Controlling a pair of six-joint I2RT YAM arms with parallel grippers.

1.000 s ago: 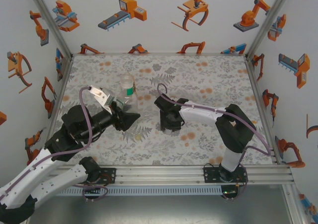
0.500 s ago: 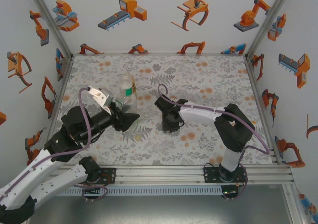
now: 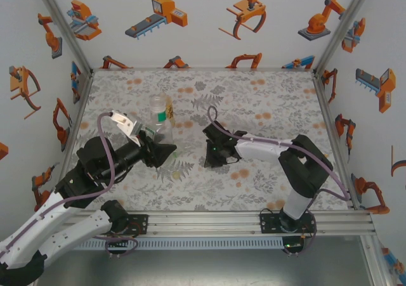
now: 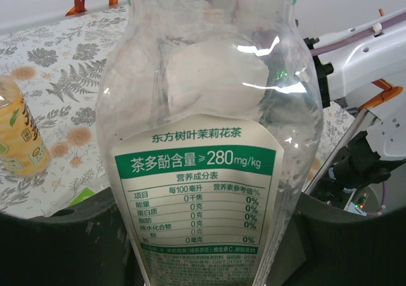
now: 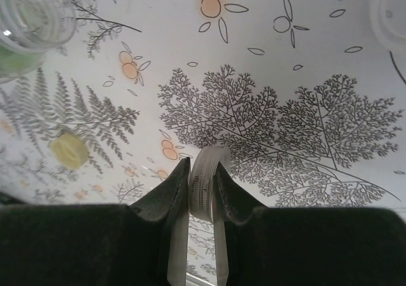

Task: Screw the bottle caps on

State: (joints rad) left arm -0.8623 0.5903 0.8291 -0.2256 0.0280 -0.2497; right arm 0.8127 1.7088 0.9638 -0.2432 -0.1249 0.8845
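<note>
Right gripper (image 5: 202,169) first: its fingers are squeezed together on a white cap (image 5: 204,186). The cap is held on edge, ribbed rim facing the wrist camera, and sits low over the floral table (image 3: 273,108). From above we see that gripper (image 3: 214,159) near the middle of the table, just right of the other arm's fingers but not touching them.

Left gripper (image 3: 162,151) is clamped around the lower part of the slim clear bottle (image 3: 158,122). In its wrist view the dark fingers (image 4: 70,235) sit either side of the white-green label, and the bottle (image 4: 203,108) stands upright between them. The amber bottle (image 4: 19,134) with the yellow label stands on the table just beyond the slim one, apart from it as far as we can tell.

A yellowish cap (image 5: 68,150) lies loose on the table by itself, in front of the left gripper and off to the left of the held cap (image 3: 176,173).

The right wrist view also catches a clear open bottle neck (image 5: 32,13) in the top-left corner, but we honestly can't tell which bottle that is. There's a pale round rim (image 5: 388,10) cut off at the top-right too, and we can't say what it is.
</note>
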